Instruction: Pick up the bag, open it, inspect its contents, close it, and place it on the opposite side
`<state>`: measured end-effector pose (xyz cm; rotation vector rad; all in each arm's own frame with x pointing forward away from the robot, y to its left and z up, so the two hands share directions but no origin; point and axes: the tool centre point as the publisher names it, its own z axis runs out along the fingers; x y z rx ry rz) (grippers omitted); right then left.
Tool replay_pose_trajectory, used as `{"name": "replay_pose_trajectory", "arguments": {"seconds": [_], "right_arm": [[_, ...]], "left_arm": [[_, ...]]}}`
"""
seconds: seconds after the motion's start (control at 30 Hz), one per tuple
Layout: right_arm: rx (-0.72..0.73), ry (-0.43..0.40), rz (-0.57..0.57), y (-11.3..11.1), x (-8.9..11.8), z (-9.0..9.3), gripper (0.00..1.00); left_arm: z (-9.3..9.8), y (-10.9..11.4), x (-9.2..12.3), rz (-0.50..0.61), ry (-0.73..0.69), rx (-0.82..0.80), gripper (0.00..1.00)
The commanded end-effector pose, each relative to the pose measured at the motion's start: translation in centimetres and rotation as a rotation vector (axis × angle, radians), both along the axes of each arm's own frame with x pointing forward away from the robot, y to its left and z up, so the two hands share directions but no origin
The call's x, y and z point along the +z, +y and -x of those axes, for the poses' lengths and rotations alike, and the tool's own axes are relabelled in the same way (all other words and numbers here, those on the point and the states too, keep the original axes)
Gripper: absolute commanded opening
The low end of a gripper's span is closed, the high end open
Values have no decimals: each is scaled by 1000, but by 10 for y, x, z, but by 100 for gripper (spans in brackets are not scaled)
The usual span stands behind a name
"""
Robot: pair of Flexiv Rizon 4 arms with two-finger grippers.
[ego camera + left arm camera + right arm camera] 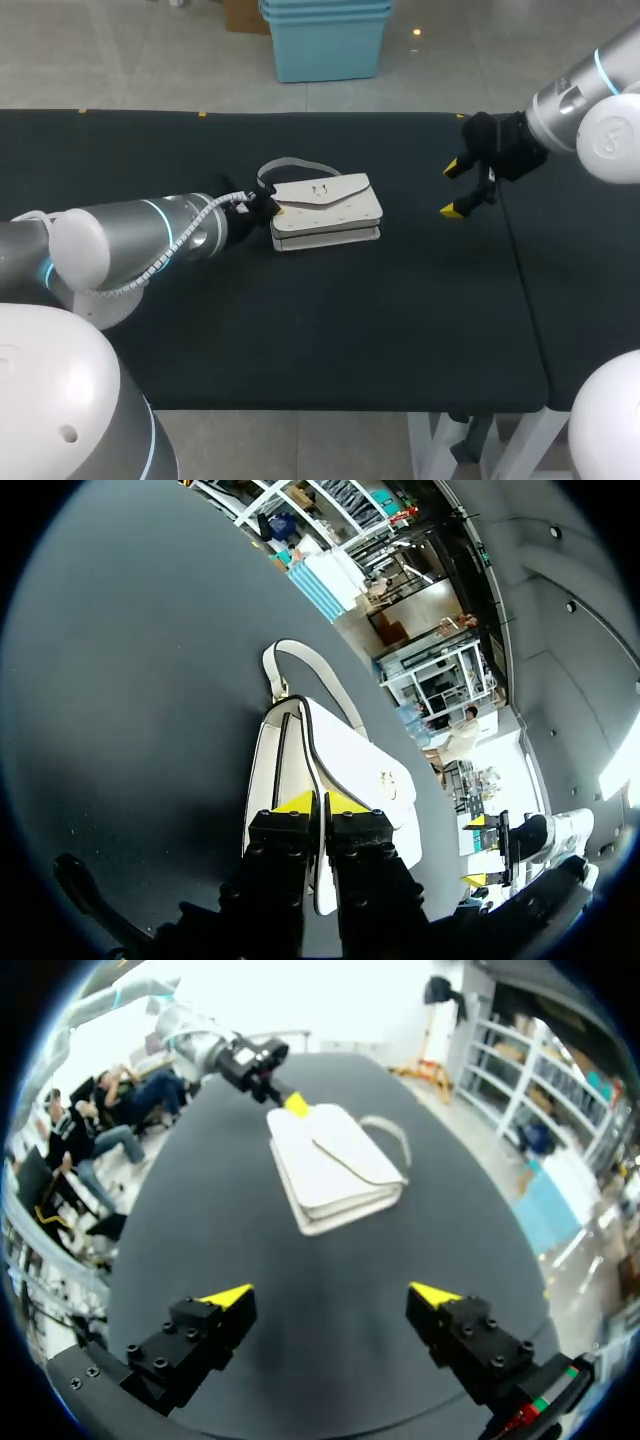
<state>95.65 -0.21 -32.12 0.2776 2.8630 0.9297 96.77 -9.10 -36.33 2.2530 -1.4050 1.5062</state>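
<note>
From where I stand, the left arm comes in low across the table point(350, 330), and the left gripper point(268, 208) has its yellow tips squeezed almost together on the left end of the bag point(330, 208). Its own wrist view shows only a thin edge of the bag pinched between them. That narrow bite worries me. If the arm lifts from there, the whole weight hangs from one end, and I would expect the bag to swing down, twist or slide out.

The bag is small and white. It lies flat near the middle of the table, a little towards the far side, with its flap point(335, 188) folded shut on top. The strap point(285, 165) loops out loose on the far left side, just beside the gripper. It could catch on a finger or drag along the cloth once the bag moves.

Over to the right, the right gripper point(452, 189) hangs above the table's right far part with its fingers spread wide, well apart from the bag and holding nothing. If it comes across to work the flap while the left hold is that slim, a push from the right could shove the bag out of the pinch. The two grippers could also crowd each other at such a small thing.
</note>
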Motion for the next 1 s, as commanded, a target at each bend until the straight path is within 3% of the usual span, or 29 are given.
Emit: {"name": "replay_pose_trajectory", "arguments": {"seconds": [0.03, 0.47, 1.0], "right_arm": [[-1, 1, 2, 1, 0, -1, 100], [-1, 1, 2, 1, 0, -1, 100], [-1, 1, 2, 1, 0, -1, 100]], "left_arm": [[-9, -1, -5, 129, 220, -403, 0], [-4, -21, 4, 154, 259, -586, 0], [2, -35, -5, 191, 297, -731, 0]]}}
